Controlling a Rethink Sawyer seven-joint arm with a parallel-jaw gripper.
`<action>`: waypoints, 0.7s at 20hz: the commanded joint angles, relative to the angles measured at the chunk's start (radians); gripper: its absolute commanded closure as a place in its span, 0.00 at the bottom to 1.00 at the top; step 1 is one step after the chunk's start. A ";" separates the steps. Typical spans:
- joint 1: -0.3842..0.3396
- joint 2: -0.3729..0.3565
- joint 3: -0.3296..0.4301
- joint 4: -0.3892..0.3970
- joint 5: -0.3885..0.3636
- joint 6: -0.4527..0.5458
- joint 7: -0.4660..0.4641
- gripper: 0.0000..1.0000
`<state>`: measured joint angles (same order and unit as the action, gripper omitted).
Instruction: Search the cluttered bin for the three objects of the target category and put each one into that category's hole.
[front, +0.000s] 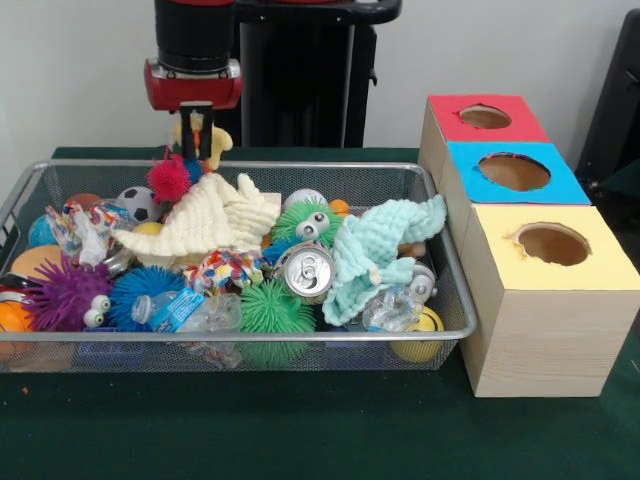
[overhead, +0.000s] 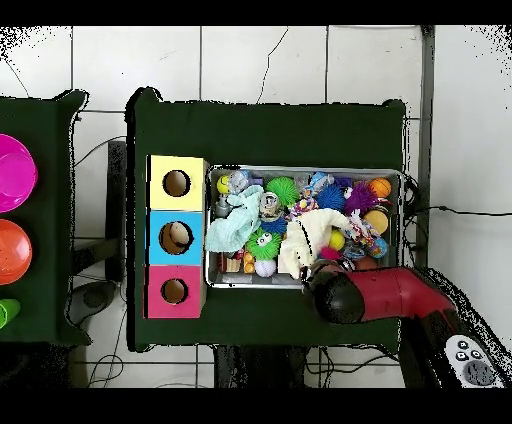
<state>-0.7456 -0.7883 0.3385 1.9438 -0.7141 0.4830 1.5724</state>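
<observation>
**Hand lifted at the bin's far rim, gripping a pale yellow toy**

While the red and black arm hangs over the back edge of the wire bin (front: 240, 345), its hand (front: 197, 128) is closed on a pale yellow soft toy (front: 214, 143) whose lower part still hangs among the bin's contents. Part of the held toy is a red spiky ball (front: 168, 178), and beside that a cream waffle cloth (front: 215, 222) is draped across the middle of the heap. A mint-green cloth (front: 372, 250) lies over the right part of the bin, with a crushed drinks can (front: 305, 270) just beside it, its top facing the front camera. Green spiky balls (front: 272, 308), one with googly eyes (front: 310, 222), a purple spiky creature (front: 68, 292), a blue spiky ball (front: 140, 285), a small football (front: 138, 203) and a crumpled plastic bottle (front: 190, 312) fill the rest.

Right of the bin on the green worktop (front: 300, 430) stand three wooden boxes in a row, touching each other, each with a round hole in its coloured top: yellow (front: 552, 243) nearest the front camera, blue (front: 514, 171) in the middle, red (front: 484, 117) farthest. From overhead, the arm (overhead: 385, 295) reaches in across the bin's rim, and something pale shows inside the blue box's hole (overhead: 176, 236).
</observation>
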 joint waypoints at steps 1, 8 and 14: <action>0.057 -0.076 0.086 -0.083 0.099 0.158 -0.034 1.00; 0.129 -0.147 0.061 -0.090 0.180 0.237 0.011 1.00; 0.159 -0.204 0.088 -0.084 0.261 0.268 -0.013 1.00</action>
<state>-0.6027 -0.9234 0.3516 1.9337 -0.5390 0.6232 1.5724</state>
